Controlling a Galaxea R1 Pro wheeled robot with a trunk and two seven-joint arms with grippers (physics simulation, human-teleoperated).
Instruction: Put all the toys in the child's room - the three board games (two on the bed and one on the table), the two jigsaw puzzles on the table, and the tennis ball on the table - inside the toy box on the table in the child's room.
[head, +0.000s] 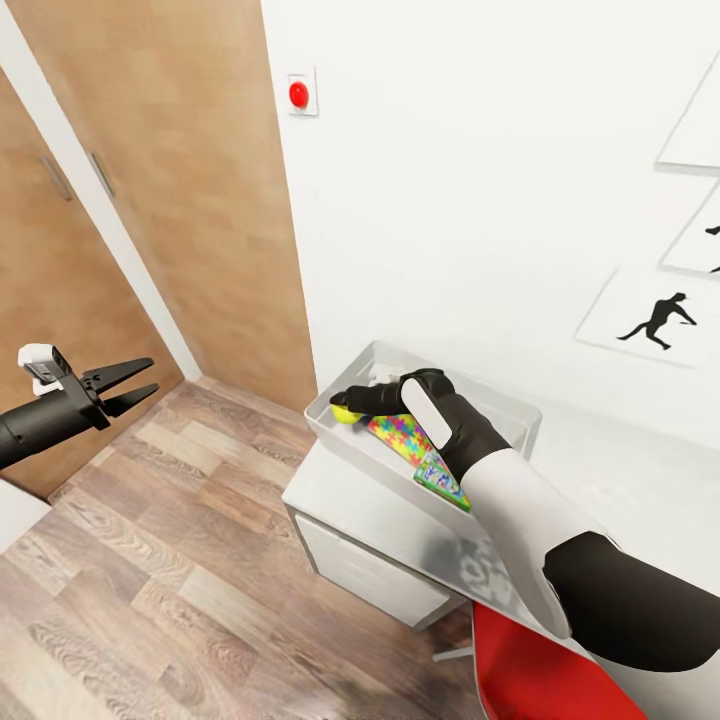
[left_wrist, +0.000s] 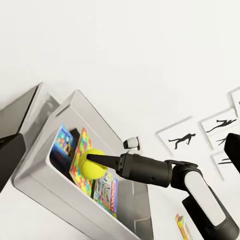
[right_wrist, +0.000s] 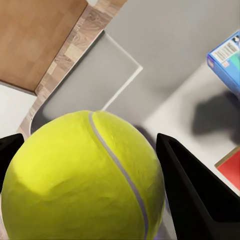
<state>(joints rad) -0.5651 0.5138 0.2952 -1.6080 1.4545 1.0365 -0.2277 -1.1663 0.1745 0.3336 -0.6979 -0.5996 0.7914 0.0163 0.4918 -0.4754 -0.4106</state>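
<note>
The right gripper (head: 352, 404) is pinching the tennis ball (head: 344, 413) between its fingers (right_wrist: 192, 187), holding it just over the open toy box (head: 330, 425) at the near corner of the desk (head: 350, 495). In the left wrist view the ball (left_wrist: 93, 163) is hanging above a bright jigsaw puzzle (left_wrist: 82, 165) that is already lying inside the box, with more flat game boxes beside it.

To finish this step well, the ball should probably be lowered a little further inside the walls before the fingers part. A ball rolls and bounces, so a drop from height risks it hopping over the rim and off onto the floor. Aiming for a gap between the flat boxes, rather than the sloping top of a puzzle, would help it settle. The fingers should open gently and lift straight up so they are not nudging it on the way out.

The left gripper (head: 128, 385) is hanging well apart from the desk, over the floor, with its fingers spread and holding nothing.

The desk is pale grey and smooth, standing against a white wall with framed black silhouette pictures (head: 655, 320). Wood-plank flooring (head: 150, 560) is running toward a wooden door (head: 170, 180), a red button (head: 298, 94) is sitting on the wall, and a red chair (head: 540, 670) is showing under the right arm.
</note>
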